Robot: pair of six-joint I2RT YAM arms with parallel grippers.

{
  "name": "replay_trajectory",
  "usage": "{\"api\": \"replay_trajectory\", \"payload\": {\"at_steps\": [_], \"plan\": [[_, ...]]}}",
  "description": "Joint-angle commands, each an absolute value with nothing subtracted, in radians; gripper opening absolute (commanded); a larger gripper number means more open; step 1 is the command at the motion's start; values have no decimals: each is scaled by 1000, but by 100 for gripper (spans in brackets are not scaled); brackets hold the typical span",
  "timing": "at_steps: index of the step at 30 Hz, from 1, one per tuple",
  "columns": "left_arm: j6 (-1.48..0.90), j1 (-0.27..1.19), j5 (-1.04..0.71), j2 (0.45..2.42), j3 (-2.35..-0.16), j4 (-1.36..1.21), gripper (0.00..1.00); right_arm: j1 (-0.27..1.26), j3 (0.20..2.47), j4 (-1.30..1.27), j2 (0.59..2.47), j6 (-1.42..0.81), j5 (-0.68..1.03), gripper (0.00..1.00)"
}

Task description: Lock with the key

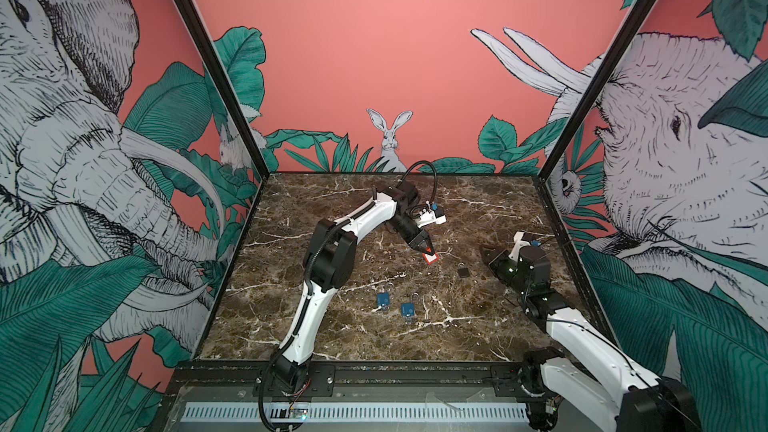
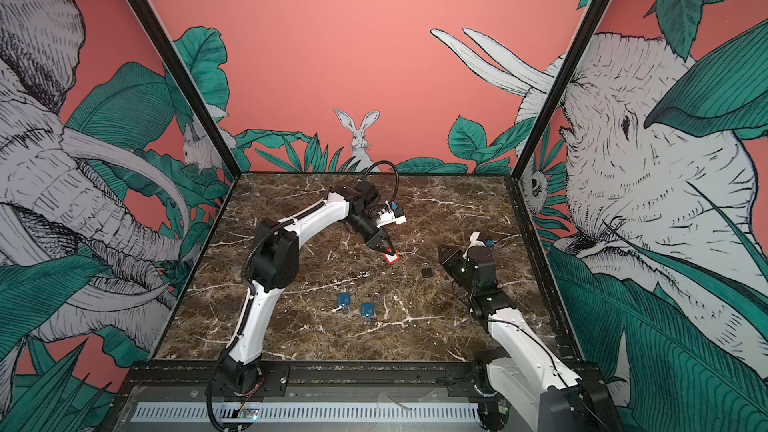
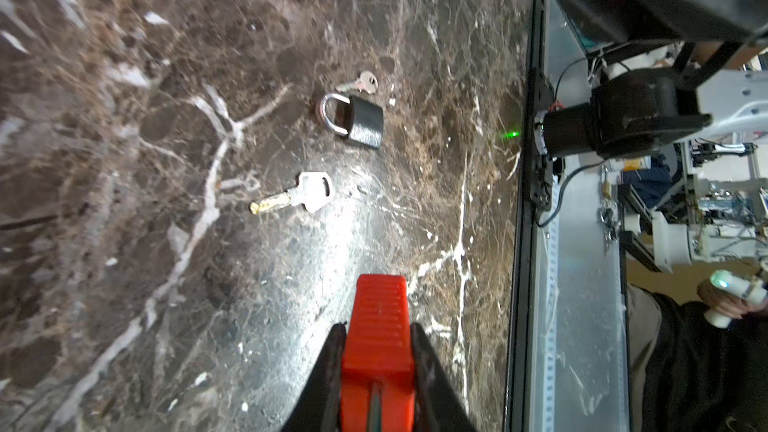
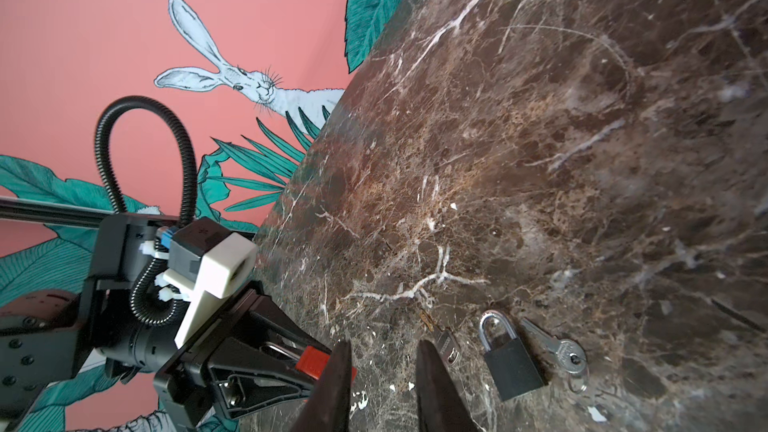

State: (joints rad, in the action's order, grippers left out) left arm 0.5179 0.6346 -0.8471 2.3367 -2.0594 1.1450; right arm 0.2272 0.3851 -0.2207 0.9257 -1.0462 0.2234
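My left gripper (image 1: 428, 252) is shut on a red lock (image 3: 378, 317), tilted down close to the marble table (image 1: 374, 334) near its middle. The red lock (image 4: 309, 361) also shows in the right wrist view between the left jaws. A silver key (image 3: 299, 193) with a brass blade lies flat on the table. My right gripper (image 4: 383, 347) is open with nothing between its fingers, and that key (image 4: 446, 344) lies just outside one finger. A black padlock (image 4: 513, 361) with its shackle closed lies beyond the key. In both top views the right gripper (image 1: 488, 253) hovers right of the black padlock (image 1: 464, 271).
A second, smaller key (image 4: 565, 353) on a ring lies beside the black padlock. Two blue padlocks (image 1: 382, 300) (image 1: 407, 310) lie nearer the table's front. Patterned walls close in the back and both sides, and a black rail (image 1: 415, 371) runs along the front edge.
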Motion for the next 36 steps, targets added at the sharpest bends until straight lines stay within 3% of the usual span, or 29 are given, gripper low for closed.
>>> {"api": "replay_trajectory", "payload": {"at_steps": [1, 16, 35, 36], "plan": [[628, 645, -863, 2338, -2112, 1288, 0, 222, 388, -248, 947, -1026, 266, 27], [533, 676, -863, 2477, -2203, 1181, 0, 221, 369, -301, 980, -1060, 297, 27], [555, 693, -830, 2619, -2372, 1279, 0, 221, 348, -338, 1014, -1066, 319, 27], [558, 694, -824, 2624, -2379, 1285, 9, 222, 347, -341, 1016, -1066, 320, 27]]}}
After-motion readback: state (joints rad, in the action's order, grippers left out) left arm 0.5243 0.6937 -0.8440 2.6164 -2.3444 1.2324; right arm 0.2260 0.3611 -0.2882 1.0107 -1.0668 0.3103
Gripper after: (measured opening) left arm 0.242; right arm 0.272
